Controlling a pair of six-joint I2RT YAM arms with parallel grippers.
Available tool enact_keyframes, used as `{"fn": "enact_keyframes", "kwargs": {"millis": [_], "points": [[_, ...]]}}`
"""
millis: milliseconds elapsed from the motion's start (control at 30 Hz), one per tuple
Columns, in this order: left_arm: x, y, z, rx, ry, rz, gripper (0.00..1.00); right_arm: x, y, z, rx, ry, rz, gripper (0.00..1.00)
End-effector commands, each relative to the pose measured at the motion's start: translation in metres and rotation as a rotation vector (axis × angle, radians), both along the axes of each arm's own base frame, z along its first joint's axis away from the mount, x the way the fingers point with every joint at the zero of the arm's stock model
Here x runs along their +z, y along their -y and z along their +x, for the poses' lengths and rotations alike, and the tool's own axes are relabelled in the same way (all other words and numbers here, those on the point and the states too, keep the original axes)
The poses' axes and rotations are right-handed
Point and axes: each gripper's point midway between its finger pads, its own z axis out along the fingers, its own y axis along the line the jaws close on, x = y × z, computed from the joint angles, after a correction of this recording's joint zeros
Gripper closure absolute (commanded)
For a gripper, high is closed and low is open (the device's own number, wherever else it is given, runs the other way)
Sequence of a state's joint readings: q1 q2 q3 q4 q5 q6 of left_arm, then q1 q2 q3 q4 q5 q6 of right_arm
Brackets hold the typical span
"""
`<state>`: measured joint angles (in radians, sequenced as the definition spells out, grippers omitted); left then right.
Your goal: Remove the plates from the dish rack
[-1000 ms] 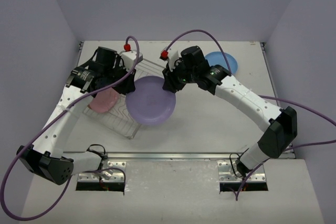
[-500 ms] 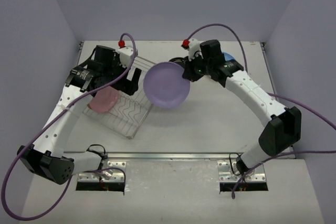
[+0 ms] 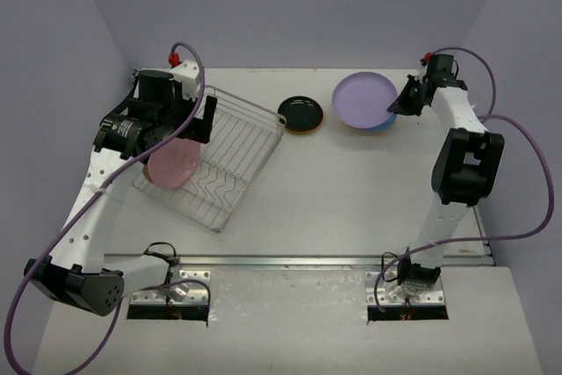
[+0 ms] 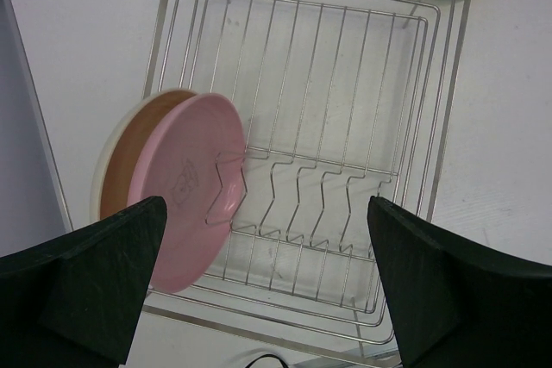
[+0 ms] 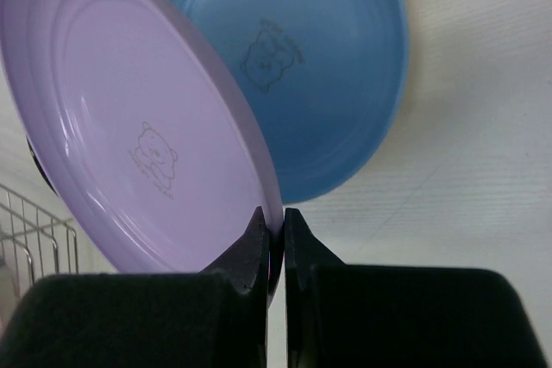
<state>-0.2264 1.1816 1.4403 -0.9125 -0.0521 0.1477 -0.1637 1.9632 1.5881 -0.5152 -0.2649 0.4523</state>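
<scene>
Lavender plate (image 3: 362, 100) carried over blue plate (image 5: 328, 66), our right gripper (image 5: 274, 217) pinching its rim; left gripper (image 4: 267, 213) wide, empty; pink plate (image 4: 194, 187) and another remain in dish rack (image 4: 448, 127)

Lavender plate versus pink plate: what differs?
The lavender plate is gripped at its rim by the right pincer; the pink plate is held by nothing. The lavender plate tilts over the blue plate; the pink plate stands on edge in the dish rack. Both are round.
</scene>
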Motion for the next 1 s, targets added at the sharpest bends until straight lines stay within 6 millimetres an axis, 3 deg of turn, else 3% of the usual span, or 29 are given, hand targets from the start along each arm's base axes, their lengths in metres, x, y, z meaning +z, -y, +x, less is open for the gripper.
{"fn": "enact_keyframes", "kwargs": {"millis": [0, 100, 200, 367, 600, 667, 700, 767, 800, 867, 900, 967], "points": [[0.013, -0.003, 0.008, 0.032, 0.056, -0.03, 0.0, 0.031, 0.017, 0.042, -0.103, 0.092, 0.076, 1.0], [0.01, -0.003, 0.007, 0.027, 0.045, -0.025, 0.0, 0.03, 0.026, 0.06, -0.123, 0.109, 0.075, 1.0], [0.006, -0.004, 0.007, 0.027, 0.036, -0.021, 0.0, 0.013, 0.031, 0.069, -0.134, 0.087, 0.083, 1.0], [-0.006, -0.006, 0.004, 0.032, 0.014, -0.012, 0.0, -0.014, 0.03, 0.072, -0.135, 0.043, 0.11, 1.0], [-0.006, -0.004, 0.004, 0.026, 0.017, -0.018, 0.0, -0.028, 0.031, 0.069, -0.135, 0.014, 0.106, 0.97], [-0.005, -0.004, 0.004, 0.023, 0.021, -0.023, 0.0, -0.028, 0.029, 0.068, -0.128, 0.014, 0.107, 0.88], [-0.005, -0.004, 0.004, 0.025, 0.022, -0.022, 0.0, -0.028, 0.028, 0.067, -0.124, 0.014, 0.111, 0.75], [-0.005, -0.006, 0.004, 0.031, 0.025, -0.015, 0.0, -0.026, 0.026, 0.065, -0.115, 0.015, 0.118, 0.38], [-0.005, -0.006, 0.004, 0.031, 0.025, -0.014, 0.0, -0.025, 0.025, 0.065, -0.111, 0.016, 0.121, 0.33], [-0.002, -0.006, 0.003, 0.031, 0.032, -0.014, 0.0, -0.024, 0.024, 0.061, -0.107, 0.013, 0.127, 0.09], [-0.001, -0.007, 0.002, 0.031, 0.037, -0.014, 0.0, -0.021, 0.024, 0.06, -0.107, 0.016, 0.127, 0.01], [0.003, -0.009, 0.001, 0.04, 0.051, -0.01, 0.0, -0.017, 0.023, 0.057, -0.102, 0.017, 0.125, 0.01]]}}
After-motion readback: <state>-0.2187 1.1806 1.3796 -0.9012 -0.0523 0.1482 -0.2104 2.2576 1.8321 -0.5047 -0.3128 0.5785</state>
